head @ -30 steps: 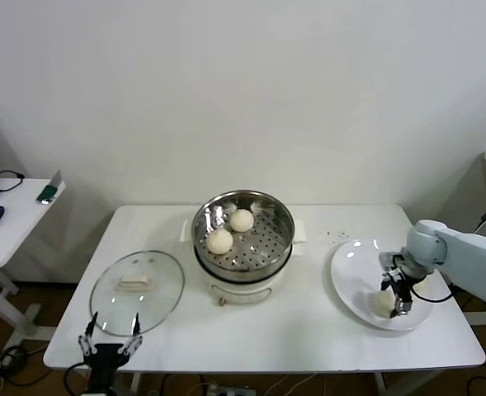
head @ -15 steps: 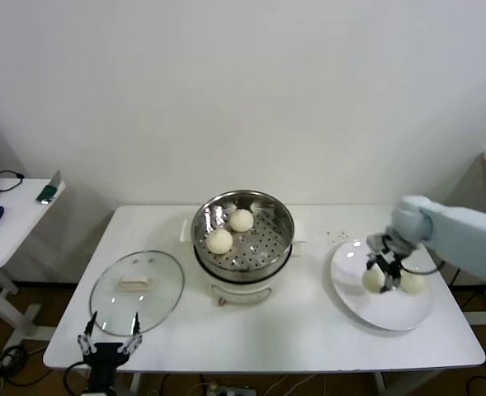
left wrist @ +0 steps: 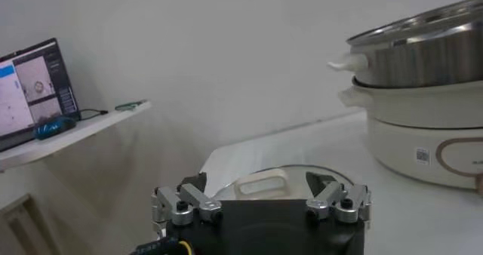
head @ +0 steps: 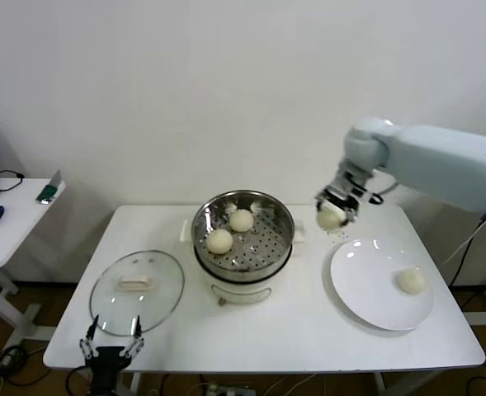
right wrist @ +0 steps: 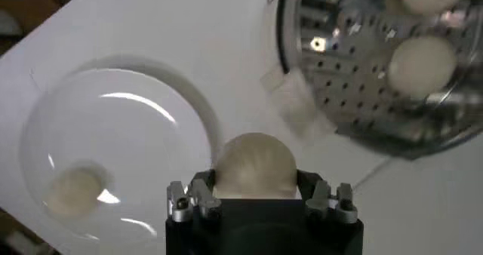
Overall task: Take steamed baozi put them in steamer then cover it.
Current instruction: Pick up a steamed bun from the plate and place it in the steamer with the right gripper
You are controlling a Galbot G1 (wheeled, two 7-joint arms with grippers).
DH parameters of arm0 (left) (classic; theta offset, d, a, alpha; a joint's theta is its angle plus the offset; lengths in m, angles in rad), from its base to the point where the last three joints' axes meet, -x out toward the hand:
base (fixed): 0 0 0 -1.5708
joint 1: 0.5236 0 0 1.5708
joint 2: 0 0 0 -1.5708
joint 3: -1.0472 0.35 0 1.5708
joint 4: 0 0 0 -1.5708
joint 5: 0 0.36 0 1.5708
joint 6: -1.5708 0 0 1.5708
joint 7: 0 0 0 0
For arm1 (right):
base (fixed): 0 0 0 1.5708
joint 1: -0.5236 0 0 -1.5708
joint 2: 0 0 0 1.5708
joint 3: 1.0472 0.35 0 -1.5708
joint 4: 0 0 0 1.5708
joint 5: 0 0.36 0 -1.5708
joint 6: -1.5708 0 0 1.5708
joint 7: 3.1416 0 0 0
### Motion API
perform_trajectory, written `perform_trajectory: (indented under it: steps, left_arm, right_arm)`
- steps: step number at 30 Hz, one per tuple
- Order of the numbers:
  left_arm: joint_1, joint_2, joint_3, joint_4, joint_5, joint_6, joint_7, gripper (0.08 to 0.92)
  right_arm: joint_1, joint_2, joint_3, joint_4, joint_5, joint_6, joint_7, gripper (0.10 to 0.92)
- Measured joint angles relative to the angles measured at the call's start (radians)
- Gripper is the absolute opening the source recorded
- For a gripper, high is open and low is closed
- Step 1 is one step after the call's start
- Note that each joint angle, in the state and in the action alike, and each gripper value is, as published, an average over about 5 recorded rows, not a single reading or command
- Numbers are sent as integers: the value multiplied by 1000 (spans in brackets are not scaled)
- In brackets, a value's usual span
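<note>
My right gripper (head: 332, 211) is shut on a cream-white baozi (head: 330, 218) and holds it in the air between the white plate (head: 366, 297) and the steamer (head: 243, 233). The held baozi (right wrist: 254, 166) fills the jaws in the right wrist view. Two baozi (head: 241, 219) (head: 219, 241) lie in the steel steamer basket, also seen in the right wrist view (right wrist: 425, 62). One baozi (head: 411, 280) stays on the plate. The glass cover (head: 137, 285) lies flat on the table at the front left. My left gripper (head: 109, 346) is open and empty at the table's front edge, just before the cover (left wrist: 260, 184).
The steamer's white pot base (left wrist: 423, 132) stands mid-table. A side desk (head: 3, 223) with a blue mouse and a laptop (left wrist: 34, 83) stands to the left. The white table (head: 300, 338) ends close behind the steamer at the wall.
My right gripper has lifted a baozi off the plate and carried it up and to the left, toward the steamer. One baozi remains on the plate. The left arm has not moved.
</note>
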Motion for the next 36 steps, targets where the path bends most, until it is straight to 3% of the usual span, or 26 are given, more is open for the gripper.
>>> perform_trajectory:
  steps: [15,30,36]
  left_arm:
    - [16,19,-15,-11,-21,-1,0,823]
    - [-10,13,0,-4,-30,8,2,823]
    - [-10,14,2,8,-30,6,7,823]
  right_arm:
    - [-67,269,37,-23,-117,143,1,712]
    - [-167,362,26,-37,-189,189,8,716]
    - [-185,381,28,-42,-202,192,12,790]
